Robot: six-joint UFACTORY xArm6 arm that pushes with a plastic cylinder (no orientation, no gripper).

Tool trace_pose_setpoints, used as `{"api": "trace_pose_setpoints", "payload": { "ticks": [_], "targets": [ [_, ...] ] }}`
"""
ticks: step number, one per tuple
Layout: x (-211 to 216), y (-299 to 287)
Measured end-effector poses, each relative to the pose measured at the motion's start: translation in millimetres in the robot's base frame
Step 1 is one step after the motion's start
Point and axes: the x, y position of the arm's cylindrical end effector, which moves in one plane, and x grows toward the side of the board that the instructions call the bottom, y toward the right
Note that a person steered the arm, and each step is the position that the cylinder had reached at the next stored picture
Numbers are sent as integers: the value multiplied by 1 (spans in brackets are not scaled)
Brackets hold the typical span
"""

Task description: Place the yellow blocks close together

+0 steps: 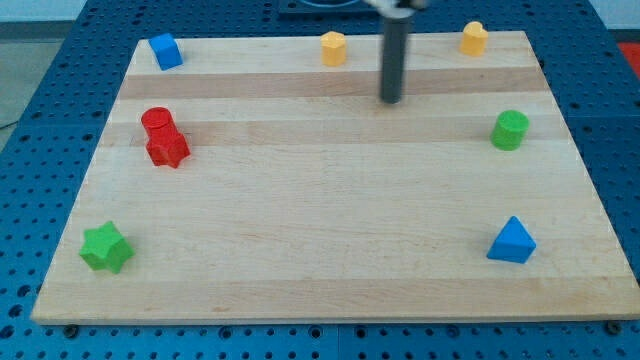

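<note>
Wooden board (320, 270) seen from the front, on a blue perforated table (60, 60). The arm's rod descends from the view's top edge; the tip (390, 100) is moving fast just over bare wood, touching no block. There is no hand or jaw to open or close, only the rod, and it holds nothing.

The two task blocks lie along the board's far edge, well apart: the yellow block at centre (333, 48) to the view's left of the rod and a little above the tip, and the yellow block at right (474, 38) near the top right corner. The tip is between them, nearer the centre one.

Suggested technique: take the tip round to the outer side of one yellow block and push it along the far edge towards the other, keeping the contact centred so the block does not spin off or slip over the rim.

Not involved: blue cube (165, 51), red cylinder (157, 122) touching a red block (167, 148), green star (105, 247), green cylinder (510, 130), blue triangular block (512, 241).

Unclear: the rod is blurred, and its top is cut off.
</note>
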Motion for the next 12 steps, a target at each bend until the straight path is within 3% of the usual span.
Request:
{"api": "trace_pose_setpoints", "payload": {
  "ticks": [2,3,6,8,10,11,12],
  "targets": [
    [-81,167],
    [-120,176],
    [-104,24],
    [-122,-27],
    [-122,-182],
    [-112,-189],
    [-108,-128]
  ]
}}
